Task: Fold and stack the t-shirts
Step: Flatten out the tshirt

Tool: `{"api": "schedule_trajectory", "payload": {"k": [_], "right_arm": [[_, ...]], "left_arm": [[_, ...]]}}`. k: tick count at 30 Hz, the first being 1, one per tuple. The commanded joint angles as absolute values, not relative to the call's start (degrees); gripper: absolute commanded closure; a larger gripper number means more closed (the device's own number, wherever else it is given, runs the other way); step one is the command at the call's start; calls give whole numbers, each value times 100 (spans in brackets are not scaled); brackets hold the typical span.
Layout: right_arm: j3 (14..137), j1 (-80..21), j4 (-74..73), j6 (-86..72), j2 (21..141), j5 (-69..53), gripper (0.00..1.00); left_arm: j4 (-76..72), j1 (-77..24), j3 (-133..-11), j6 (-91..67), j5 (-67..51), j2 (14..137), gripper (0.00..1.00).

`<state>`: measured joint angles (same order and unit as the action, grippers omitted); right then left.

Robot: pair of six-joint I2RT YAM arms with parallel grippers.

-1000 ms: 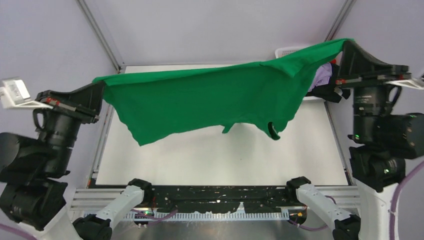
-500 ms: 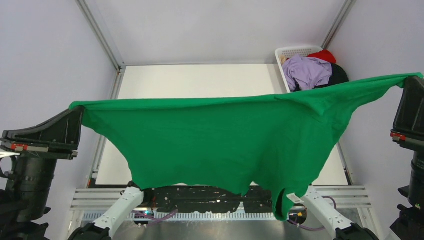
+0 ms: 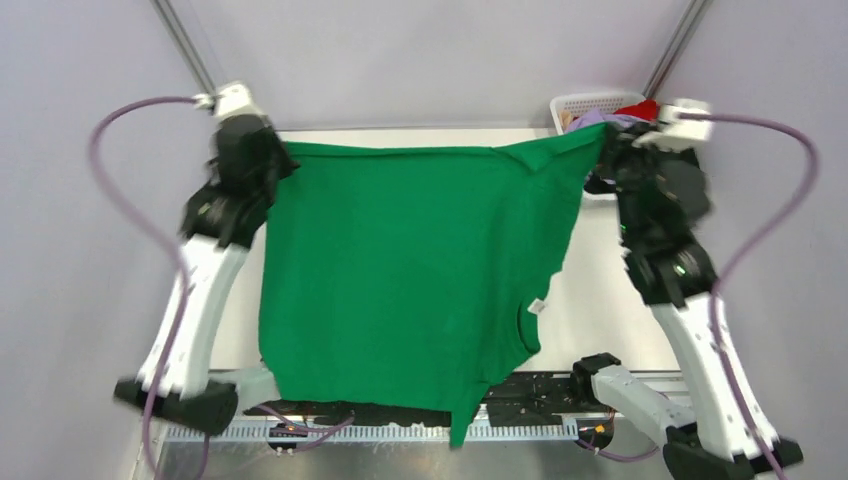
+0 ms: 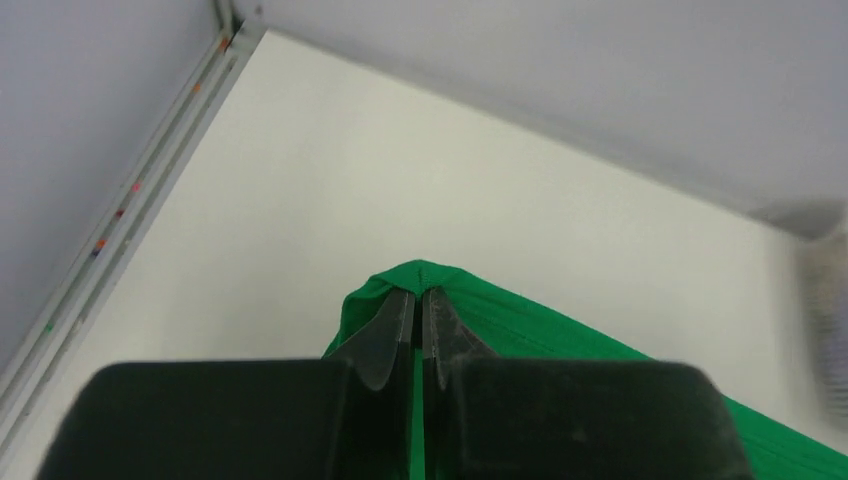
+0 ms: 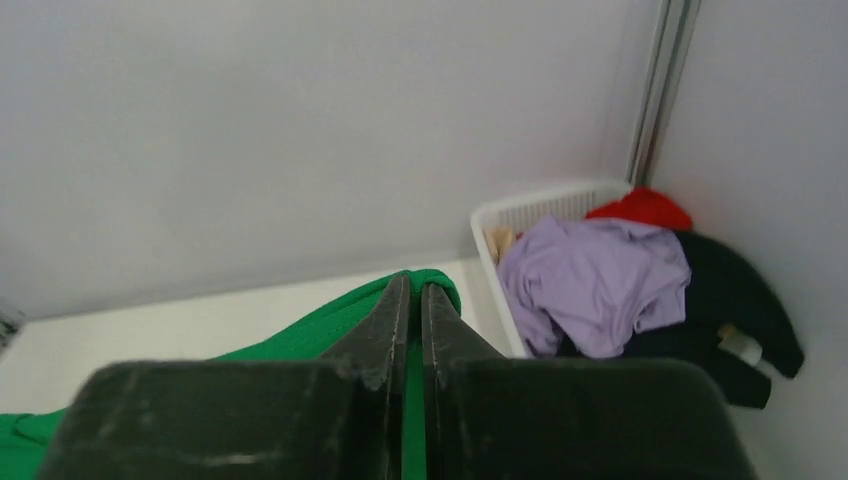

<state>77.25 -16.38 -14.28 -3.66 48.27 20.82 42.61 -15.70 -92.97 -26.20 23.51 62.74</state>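
The bright green t-shirt (image 3: 400, 270) is stretched out over the white table, its near end hanging past the front edge, a small white tag (image 3: 537, 306) showing at its right side. My left gripper (image 3: 283, 158) is shut on its far left corner (image 4: 420, 280). My right gripper (image 3: 600, 140) is shut on its far right corner (image 5: 425, 285). The lilac t-shirt (image 5: 600, 280), the red t-shirt (image 5: 645, 208) and the black t-shirt (image 5: 735, 300) lie heaped in the basket.
A white lattice basket (image 3: 580, 102) stands at the table's far right corner, also in the right wrist view (image 5: 530, 210). Grey walls and metal frame posts (image 3: 185, 45) close in the table. The arm bases and a black rail (image 3: 540, 385) sit along the front edge.
Both arms have come down and drawn closer together, carrying the green shirt; it now spreads flat over the table instead of hanging between them.
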Motion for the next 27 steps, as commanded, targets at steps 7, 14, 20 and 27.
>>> {"api": "schedule_trajectory", "payload": {"k": [7,14,20,27], "right_arm": [[6763,-1404,-58,-1351,8224,1916,95],[8013,-1396,120,-1619,10580,1446,95],[8666,-1397,50,-1769,11209,1456,95],[9677,-1374,-481,-2486,11978,1372,95]], "left_arm": [[3456,-869,-9696,-2530,2565,10679,100],[4599,-783,-12221,-2820,2222,12783,100],[4118,-658,-12206,-2888,1992,12929,91],[3566,-340,-12514,-3560,1255,13316,85]]}}
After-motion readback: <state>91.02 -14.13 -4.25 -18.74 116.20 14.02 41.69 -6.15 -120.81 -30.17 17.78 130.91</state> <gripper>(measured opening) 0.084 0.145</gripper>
